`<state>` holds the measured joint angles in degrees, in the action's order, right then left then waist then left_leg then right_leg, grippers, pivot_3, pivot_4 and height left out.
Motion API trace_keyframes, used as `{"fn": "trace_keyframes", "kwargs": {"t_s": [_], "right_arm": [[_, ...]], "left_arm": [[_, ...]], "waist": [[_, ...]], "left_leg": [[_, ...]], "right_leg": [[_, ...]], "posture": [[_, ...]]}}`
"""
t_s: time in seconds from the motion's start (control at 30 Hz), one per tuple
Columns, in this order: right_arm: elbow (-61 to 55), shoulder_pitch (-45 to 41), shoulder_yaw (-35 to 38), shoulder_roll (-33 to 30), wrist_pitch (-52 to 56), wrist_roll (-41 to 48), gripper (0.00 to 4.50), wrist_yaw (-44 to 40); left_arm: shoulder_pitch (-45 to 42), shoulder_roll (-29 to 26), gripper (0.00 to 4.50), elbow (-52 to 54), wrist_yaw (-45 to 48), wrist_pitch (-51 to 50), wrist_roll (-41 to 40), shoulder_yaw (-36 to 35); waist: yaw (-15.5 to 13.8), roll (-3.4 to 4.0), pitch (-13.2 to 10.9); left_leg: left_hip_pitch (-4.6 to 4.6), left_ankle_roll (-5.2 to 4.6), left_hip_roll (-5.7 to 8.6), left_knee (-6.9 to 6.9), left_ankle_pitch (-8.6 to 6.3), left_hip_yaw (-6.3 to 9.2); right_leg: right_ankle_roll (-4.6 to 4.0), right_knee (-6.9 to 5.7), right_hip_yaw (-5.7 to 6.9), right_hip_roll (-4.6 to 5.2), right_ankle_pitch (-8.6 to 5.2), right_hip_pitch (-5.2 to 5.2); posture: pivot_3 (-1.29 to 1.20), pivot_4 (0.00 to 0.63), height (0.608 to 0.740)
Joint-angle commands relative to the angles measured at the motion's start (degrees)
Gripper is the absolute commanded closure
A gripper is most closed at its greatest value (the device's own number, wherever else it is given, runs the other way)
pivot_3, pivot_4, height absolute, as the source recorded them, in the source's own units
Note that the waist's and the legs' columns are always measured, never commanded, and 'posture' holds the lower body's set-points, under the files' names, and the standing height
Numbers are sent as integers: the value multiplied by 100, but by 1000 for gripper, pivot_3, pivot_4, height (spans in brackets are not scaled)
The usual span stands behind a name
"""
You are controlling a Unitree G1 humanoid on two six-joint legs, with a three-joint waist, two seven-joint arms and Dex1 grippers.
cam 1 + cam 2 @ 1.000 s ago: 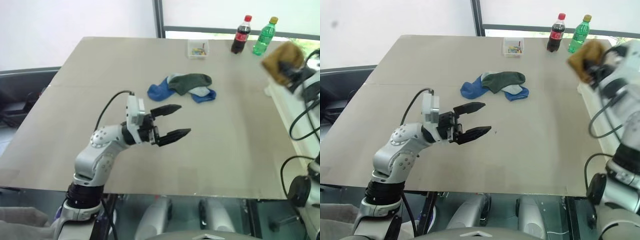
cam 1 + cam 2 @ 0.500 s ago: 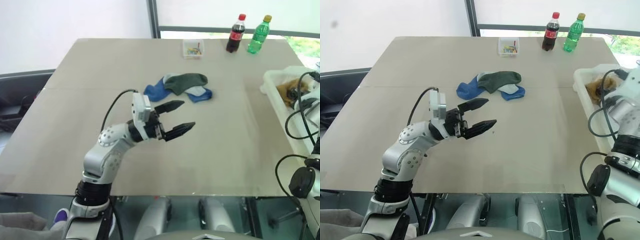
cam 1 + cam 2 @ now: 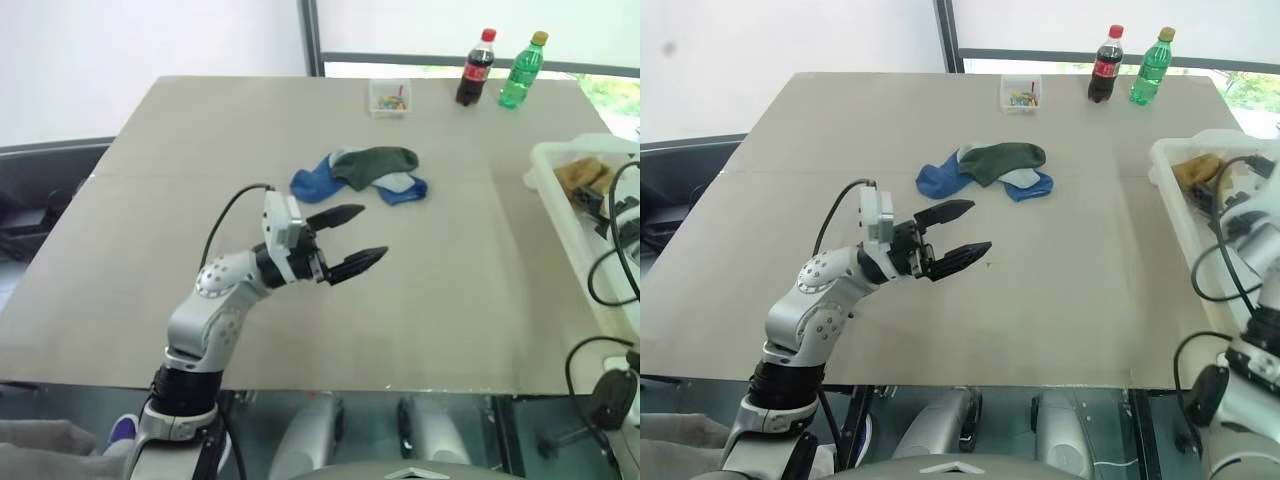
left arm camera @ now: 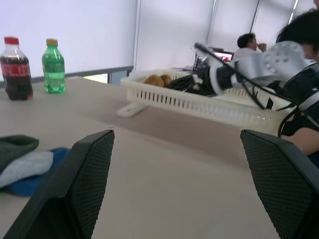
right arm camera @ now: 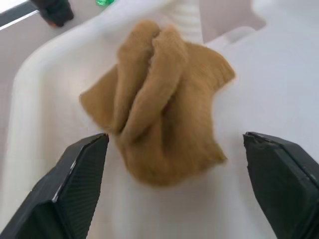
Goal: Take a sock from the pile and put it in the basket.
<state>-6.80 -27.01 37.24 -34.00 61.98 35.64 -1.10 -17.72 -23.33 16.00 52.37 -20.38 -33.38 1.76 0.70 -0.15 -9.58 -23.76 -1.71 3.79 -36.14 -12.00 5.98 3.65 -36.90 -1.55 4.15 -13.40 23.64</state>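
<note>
Large beige rectangular table carried the cream-white plastic basket at its right edge. The mustard-yellow knitted sock lay inside it, loose. Right gripper hung over it, fingers spread wide, empty. Left gripper was spread wide too, empty, near the blue, green and grey sock pile.

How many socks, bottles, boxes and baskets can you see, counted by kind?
Socks: 4, three in the pile and one mustard sock in the basket
Bottles: 2
Clear box: 1
Basket: 1
Total: 8
</note>
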Motion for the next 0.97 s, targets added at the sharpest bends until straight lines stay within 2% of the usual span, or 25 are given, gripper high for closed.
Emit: {"fn": "trace_keyframes", "kwargs": {"t_s": [0.03,0.13,0.23,0.3,0.37,0.43,0.57,0.7,0.97], "right_arm": [[-1435,354,1,-338,-248,262,20,-526],[-2423,699,-308,-318,-575,658,20,-1179],[-3134,1151,-1024,-286,-679,715,20,-1503],[-3322,1498,-1546,-244,-975,431,20,-1626],[-3325,2126,-2476,-635,-1656,-473,20,-1929],[-3224,2645,-3074,-812,-2283,-1063,20,-2204],[-3112,3126,-3089,-435,-2881,-1286,20,-2189],[-3096,3524,-2925,-396,-3133,-1388,20,-2397],[-3096,3592,-2714,-398,-3177,-1277,20,-2773]], "left_arm": [[44,-142,222,-30,42,182,62,-193],[127,-285,222,-124,-18,234,220,-254],[274,-451,222,-174,-62,258,302,-387],[418,-585,222,-165,-54,270,339,-483],[690,-788,222,-104,-25,290,398,-607],[991,-984,222,-25,-75,290,507,-728],[1513,-1258,222,249,-96,251,416,-1080],[2129,-1496,222,614,-35,114,143,-1578],[2340,-1594,222,681,-146,80,70,-1848]], "waist": [[4,2,0],[42,3,0],[46,1,1],[22,-2,1],[-6,-2,0],[-21,-3,0],[-20,-7,-3],[-12,-8,-2],[-52,-10,-1]], "left_leg": [[2,0,-1,-1,0,-2],[6,-1,-8,-5,-1,-7],[14,-1,-17,-9,-1,-8],[11,-1,-18,-14,-1,-6],[7,0,-15,-17,-1,-6],[4,0,-6,-18,-1,-2],[3,1,-9,-17,-2,0],[6,3,-14,-17,-2,1],[7,3,-14,-18,-2,1]], "right_leg": [[0,-1,0,0,0,0],[2,-1,-2,-6,-1,-1],[2,-5,-1,-12,-1,-7],[2,-5,1,-12,-1,-7],[1,-5,1,-8,-1,-6],[2,0,4,-1,-1,-5],[2,5,2,1,-1,-4],[0,4,2,2,-1,-5],[-19,4,4,2,-12,-7]], "posture": [[0,150,740],[0,150,740],[0,150,740],[0,150,740],[0,150,740],[0,150,740],[0,150,740],[0,150,740],[0,150,740]]}}
